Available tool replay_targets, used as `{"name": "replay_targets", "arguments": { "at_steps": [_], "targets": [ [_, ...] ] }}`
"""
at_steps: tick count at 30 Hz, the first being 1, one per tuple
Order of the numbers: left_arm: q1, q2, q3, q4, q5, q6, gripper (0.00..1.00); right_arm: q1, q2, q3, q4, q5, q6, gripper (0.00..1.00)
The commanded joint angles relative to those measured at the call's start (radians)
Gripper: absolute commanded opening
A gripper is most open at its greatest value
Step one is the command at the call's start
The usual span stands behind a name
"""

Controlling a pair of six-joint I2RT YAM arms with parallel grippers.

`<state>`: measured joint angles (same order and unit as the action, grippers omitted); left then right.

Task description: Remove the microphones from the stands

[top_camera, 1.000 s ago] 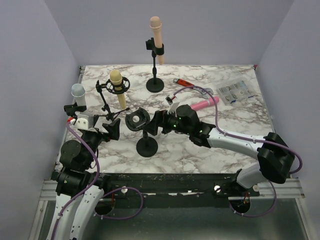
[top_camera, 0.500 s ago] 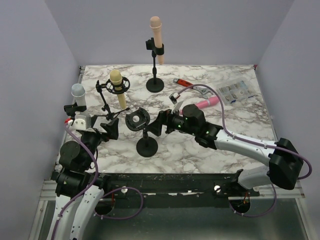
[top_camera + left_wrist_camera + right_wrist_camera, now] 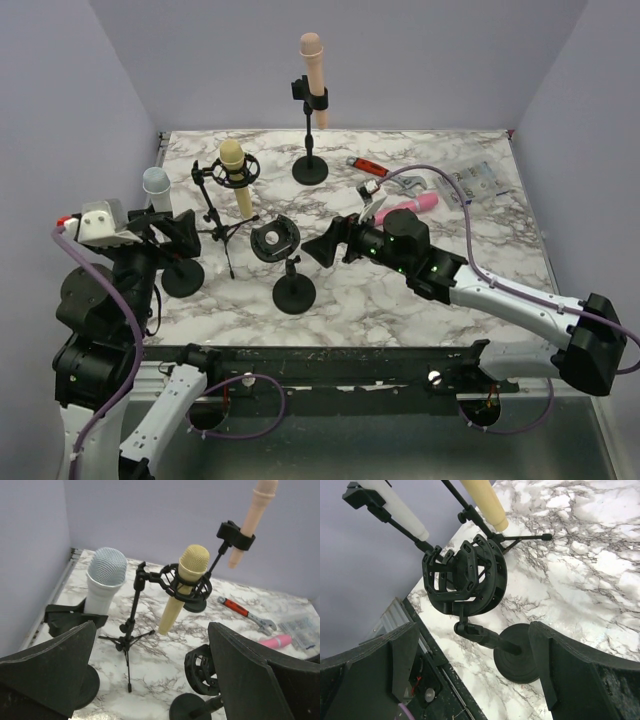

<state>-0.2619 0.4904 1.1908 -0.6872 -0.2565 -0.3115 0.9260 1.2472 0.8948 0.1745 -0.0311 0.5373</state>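
L fingers (image 3: pixel 152 630) open, holding nothing. White mic (image 3: pixel 104 582) is ahead-left and yellow mic (image 3: pixel 186 580) ahead, both mounted. Prob light, stiff, slick barrel, so I'd pinch mid-body, not the grille. R fingers (image 3: pixel 472 635) open, facing the empty mount (image 3: pixel 465 575) w/o touching. Pink mic (image 3: pixel 408 207) lies on the worktop behind them.

**Both grippers back away from the empty stand (image 3: pixel 292 290)**

The left gripper (image 3: pixel 183 235) pulls off to the stand's far left, beyond the neighbouring tripod. The right gripper (image 3: pixel 322 250) eases back too, now just right of the stand's ring mount.
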Motion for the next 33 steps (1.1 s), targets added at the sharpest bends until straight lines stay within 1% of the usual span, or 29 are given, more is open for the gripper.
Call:
{"name": "replay_targets", "arguments": {
  "at_steps": [1, 5, 8, 11, 17, 21, 23, 27, 29, 33],
  "targets": [
    [0.006, 0.093, 0.148, -0.154, -0.16, 0.002, 0.99, 0.004, -0.065, -0.041, -0.015, 0.07, -0.016, 1.0],
    [0.006, 0.214, 0.246, -0.213, -0.225, -0.001, 0.99, 0.004, -0.125, -0.068, -0.034, 0.113, -0.034, 1.0],
    [0.007, 0.314, 0.297, -0.251, -0.226, -0.013, 0.99, 0.004, -0.164, -0.08, -0.065, 0.144, -0.058, 1.0],
    [0.009, 0.367, 0.297, -0.233, -0.228, -0.004, 0.99, 0.004, -0.211, -0.102, -0.076, 0.184, -0.075, 1.0],
    [0.009, 0.417, 0.266, -0.16, -0.344, 0.031, 0.99, 0.005, -0.275, -0.149, -0.08, 0.233, -0.092, 1.0],
    [0.009, 0.416, 0.236, -0.131, -0.361, 0.023, 0.99, 0.004, -0.265, -0.15, -0.071, 0.248, -0.109, 1.0],
    [0.009, 0.413, 0.219, -0.125, -0.386, 0.025, 0.99, 0.004, -0.24, -0.13, -0.068, 0.233, -0.123, 1.0],
    [0.016, 0.411, 0.173, -0.054, -0.408, 0.109, 0.99, 0.004, -0.181, -0.06, -0.085, 0.192, -0.132, 1.0],
    [0.031, 0.43, 0.17, -0.034, -0.419, 0.137, 0.99, 0.004, -0.166, -0.046, -0.07, 0.169, -0.135, 1.0],
    [0.071, 0.472, 0.183, -0.029, -0.398, 0.124, 0.99, 0.004, -0.154, -0.041, -0.048, 0.139, -0.119, 1.0]
  ]
}}
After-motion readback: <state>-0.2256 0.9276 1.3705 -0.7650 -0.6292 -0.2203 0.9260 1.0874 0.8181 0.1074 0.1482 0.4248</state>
